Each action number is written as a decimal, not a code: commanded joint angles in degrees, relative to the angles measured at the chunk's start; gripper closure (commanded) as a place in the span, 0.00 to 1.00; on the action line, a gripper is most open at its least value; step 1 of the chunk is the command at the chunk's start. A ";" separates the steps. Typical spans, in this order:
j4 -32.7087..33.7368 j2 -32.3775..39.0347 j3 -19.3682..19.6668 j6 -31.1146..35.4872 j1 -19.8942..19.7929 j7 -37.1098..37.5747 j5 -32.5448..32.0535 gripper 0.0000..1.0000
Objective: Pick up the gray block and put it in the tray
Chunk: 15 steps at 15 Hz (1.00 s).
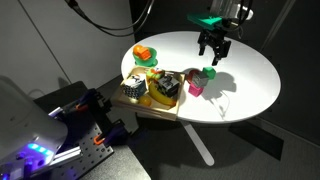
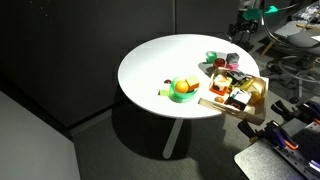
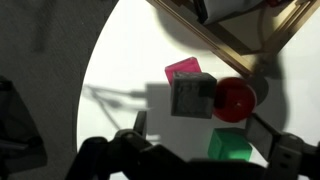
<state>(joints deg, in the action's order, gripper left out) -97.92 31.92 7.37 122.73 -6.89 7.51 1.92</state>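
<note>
My gripper (image 1: 212, 57) hangs above the round white table (image 1: 250, 75), clear of the surface. Its 2 dark fingers (image 3: 130, 150) are spread wide with nothing between them. In the wrist view they come in from the bottom edge, 1 at each side.

Nearest to me is a small bright-green cube-like block (image 3: 230, 148), lying on the table between my fingers in the wrist view. In an exterior view it sits almost directly under me.

Just past it is the small dull-gray cube-like block (image 3: 190, 97). It rests on top of a small pink block, outside the tray and untouched by me. The pink block (image 3: 183, 70) sticks out from under its far side, and a shiny red ball (image 3: 235, 98) sits just beside it; I cannot tell whether ball and gray block touch. My shadow falls over this little cluster.

Beyond the 3 blocks and the ball is the shallow light-wood tray (image 3: 235, 45), whose low rim runs diagonally across the top of the wrist view. It is near the gray block but apart from it. In both exterior views the tray overhangs the table's edge and already carries several mixed items, too small to name, among them a black-and-white chequered cube (image 1: 132, 86).

Well apart from me, on the tabletop beyond the tray, stands a green bowl (image 2: 183, 88) with something orange in it.
</note>
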 commanded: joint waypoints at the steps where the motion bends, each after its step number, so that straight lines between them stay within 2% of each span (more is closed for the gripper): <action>1: 3.00 3.52 0.77 -0.12 -0.23 2.03 -0.41 0.00; 7: 4.92 8.03 1.24 -0.17 -0.23 2.12 -0.44 0.00; 15: 4.93 8.76 0.91 0.52 1.83 0.74 -2.52 0.00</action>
<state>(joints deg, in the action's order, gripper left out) -94.37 40.29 8.44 122.96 -5.61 8.55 1.35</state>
